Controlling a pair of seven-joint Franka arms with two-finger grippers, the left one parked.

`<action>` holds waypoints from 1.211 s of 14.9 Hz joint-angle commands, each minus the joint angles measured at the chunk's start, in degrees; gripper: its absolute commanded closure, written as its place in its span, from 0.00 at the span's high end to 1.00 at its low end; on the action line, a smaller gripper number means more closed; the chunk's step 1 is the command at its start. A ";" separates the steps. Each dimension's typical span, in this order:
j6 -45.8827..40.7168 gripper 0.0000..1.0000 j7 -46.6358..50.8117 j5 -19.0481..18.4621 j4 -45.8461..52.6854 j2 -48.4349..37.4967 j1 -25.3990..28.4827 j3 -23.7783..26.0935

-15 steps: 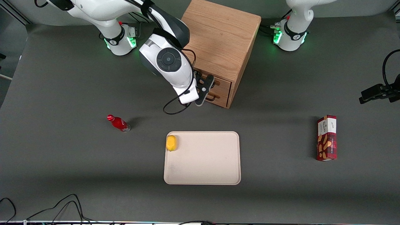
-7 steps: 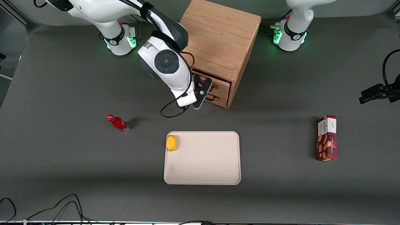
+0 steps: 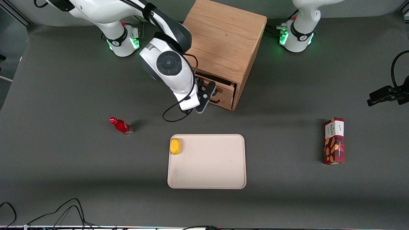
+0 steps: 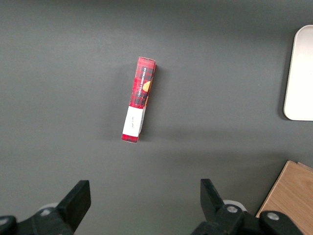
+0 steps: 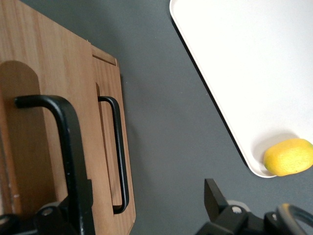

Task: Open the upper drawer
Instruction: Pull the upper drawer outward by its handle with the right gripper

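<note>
From the front, my gripper (image 3: pixel 204 93) hangs right in front of the oak cabinet (image 3: pixel 223 38), at the level of the upper drawer (image 3: pixel 223 91), whose front stands a little way out of the cabinet with a dark gap showing above it. The bottom drawer (image 3: pixel 223 101) sits flush beneath it. Nearer the camera lies a cream tray (image 3: pixel 207 187) with a lemon (image 3: pixel 175 146) in one of its corners. A red bottle (image 3: pixel 121 126) lies toward my working end of the table (image 3: pixel 64 166), and a red snack box (image 3: pixel 334 140) lies toward the parked arm's end. The parked arm's wrist camera shows that snack box (image 4: pixel 139 100) lying on the table, well apart from the tray's edge (image 4: pixel 301 73) and the cabinet's corner (image 4: pixel 288 196). At my own wrist, my fingers are spread wide. The upper drawer's black wire handle (image 5: pixel 71 147) runs just beside one finger (image 5: pixel 49 215), inside the gap, while the other finger (image 5: pixel 215 193) stands well clear of it over the table. The upper drawer's front stands proud of the bottom drawer's front.
</note>
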 commanded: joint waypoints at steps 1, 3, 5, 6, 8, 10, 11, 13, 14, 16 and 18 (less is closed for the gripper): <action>0.97 1.00 1.33 -2.26 0.48 0.95 -0.35 -0.06; 1.23 1.00 1.24 -2.26 0.48 1.04 -0.52 -0.14; 2.54 1.00 1.16 -2.35 0.65 1.38 -0.61 -0.49; 2.72 1.00 0.98 -2.35 1.26 1.56 -0.44 -1.45; 3.16 1.00 0.80 -2.79 1.88 2.35 -0.44 -1.90; 3.34 1.00 0.80 -4.28 2.15 3.14 -0.61 -1.99; 3.34 1.00 0.72 -4.46 2.58 3.32 -0.78 -1.99; 3.34 1.00 0.63 -4.55 3.55 4.02 -1.23 -2.34; 3.34 1.00 0.63 -5.16 3.73 4.37 -1.31 -2.43; 3.34 1.00 0.63 -5.95 4.34 4.99 -1.49 -2.78; 3.34 1.00 0.54 -6.30 6.10 6.13 -1.58 -2.96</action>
